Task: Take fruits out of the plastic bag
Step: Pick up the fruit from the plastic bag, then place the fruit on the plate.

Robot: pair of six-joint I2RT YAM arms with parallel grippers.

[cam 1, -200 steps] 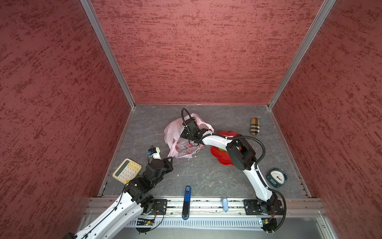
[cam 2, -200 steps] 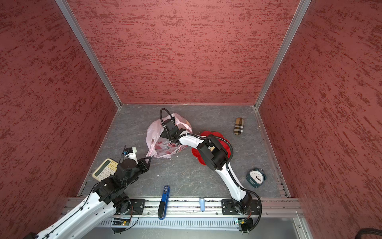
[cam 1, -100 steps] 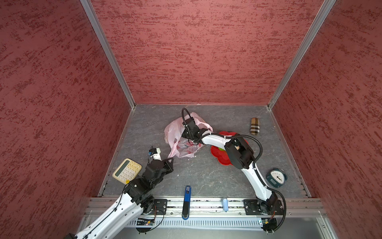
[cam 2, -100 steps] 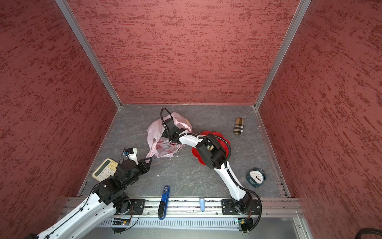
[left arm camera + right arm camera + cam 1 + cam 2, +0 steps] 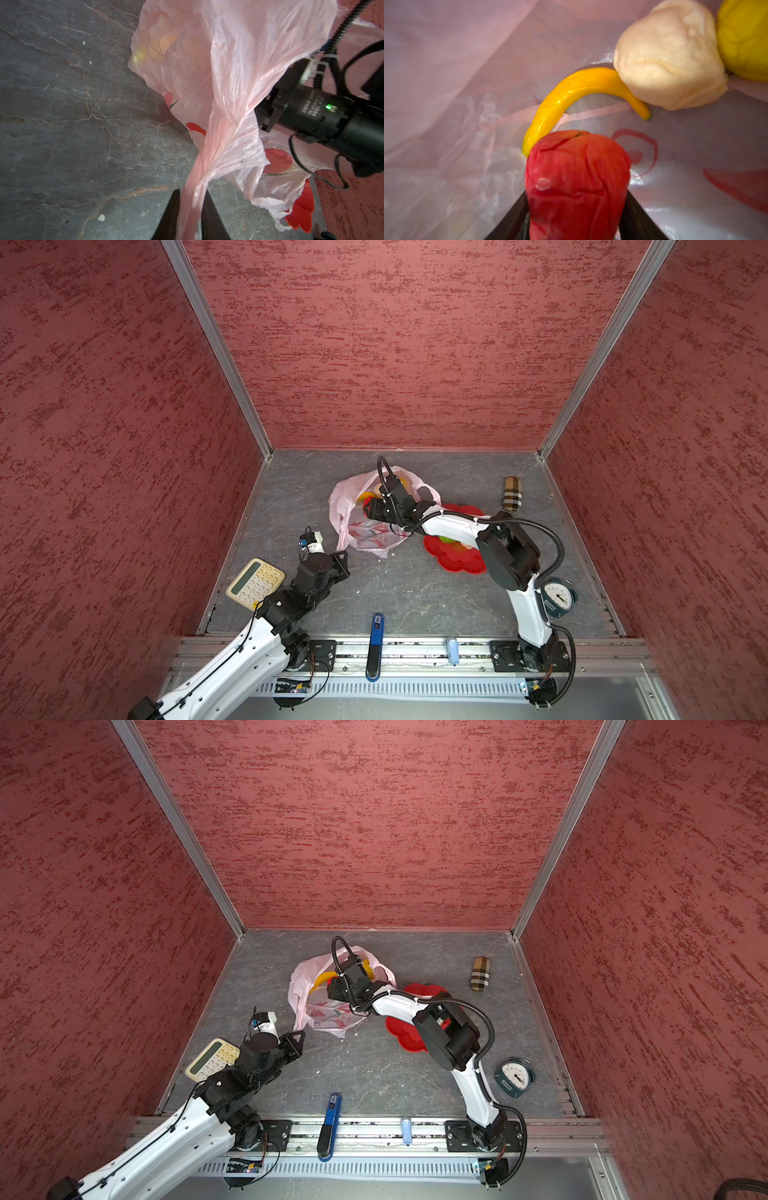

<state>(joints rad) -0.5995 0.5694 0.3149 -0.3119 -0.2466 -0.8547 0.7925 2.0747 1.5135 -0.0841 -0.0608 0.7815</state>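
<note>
Flooring [image 5: 415,597] is grey and slate-like, veined with pale cracks. Three red textured walls [image 5: 395,344] enclose it.

The plastic bag [image 5: 376,531] lies crumpled near mid-floor with its mouth open upward. One loop handle [image 5: 199,166] is drawn out taut from the bag to the left gripper [image 5: 191,193], whose jaws are nearly closed and pinch that handle.

The right gripper [image 5: 575,209] is inside the bag, jaws part-closed around the red fruit [image 5: 577,174]. That fruit's long axis runs along the fingers, its blunt end pointing deeper into the bag.

Beyond it, the banana [image 5: 571,93] lies flat in an arc inside the bag. Its tapered tip touches a beige lumpy fruit [image 5: 668,56], and its other end is hidden behind the red fruit. A yellow round fruit [image 5: 743,37] touches the beige one.

A red plate [image 5: 455,562] sits just beside the bag, partly hidden by the right arm [image 5: 449,524].
</note>
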